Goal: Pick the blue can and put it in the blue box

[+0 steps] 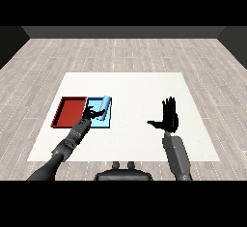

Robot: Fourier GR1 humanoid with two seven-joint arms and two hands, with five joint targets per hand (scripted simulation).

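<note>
The blue can (pixel 104 104) is lying tilted over the blue box (pixel 109 120) near the tabletop's (pixel 140 88) left edge, beside the red tray (pixel 67 111), so the task is looking nearly done; only the release appears left. The left hand (pixel 93 113) is reaching over the box, fingers curling round the can. The right hand (pixel 169 117) is hovering upright, fingers straight and apart.

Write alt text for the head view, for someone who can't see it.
The robot's left hand is over the light blue tray with the blue can, which lies tilted at the tray's far end. A red tray sits beside it, and the right hand hovers open over the white table.
</note>
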